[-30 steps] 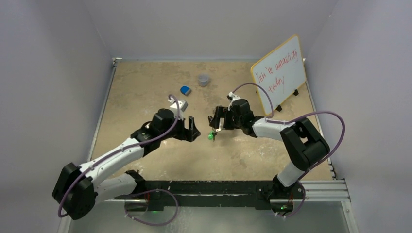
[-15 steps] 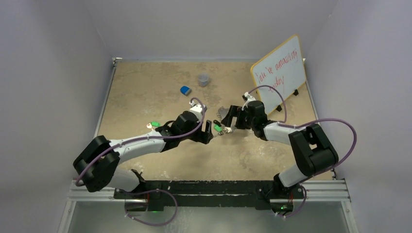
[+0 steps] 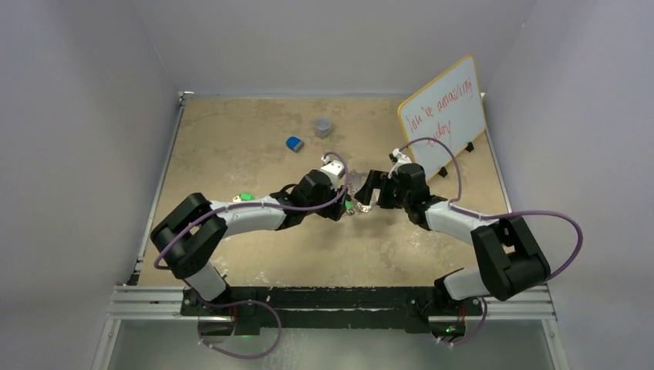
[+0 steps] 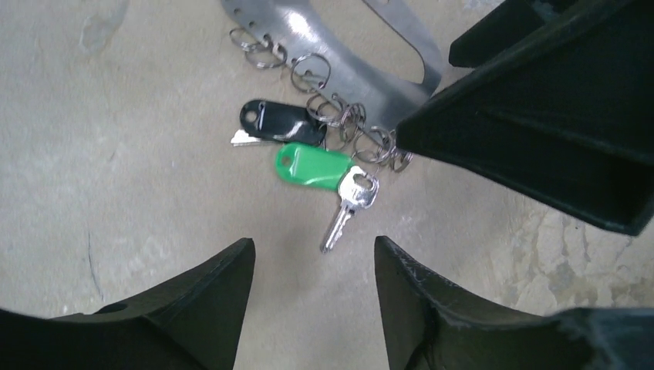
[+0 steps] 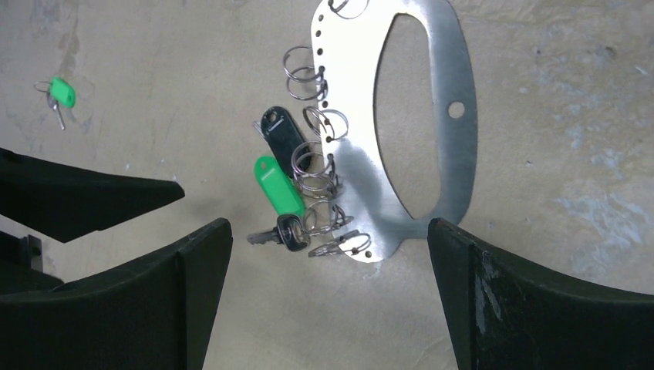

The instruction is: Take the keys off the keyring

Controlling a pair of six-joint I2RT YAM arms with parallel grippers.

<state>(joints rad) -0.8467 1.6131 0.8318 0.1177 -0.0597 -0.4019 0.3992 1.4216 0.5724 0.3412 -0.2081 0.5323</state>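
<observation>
Left tool (image 4: 314, 245) and right tool (image 5: 328, 223), both wide and empty, either side of the steel keyring plate (image 5: 355, 177), green-tagged key (image 4: 312, 166) at its ringed edge.

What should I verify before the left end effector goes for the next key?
1. Left end effector open: ok.
2. Green-tagged key in front of its opening, nothing covering it: ok.
3. Right end effector clamping the keyring plate: not ok, jaws stand wide open.
4. Key's link clear of the other split rings: cannot tell.
5. Loose green key lying well apart from the plate: ok.
</observation>
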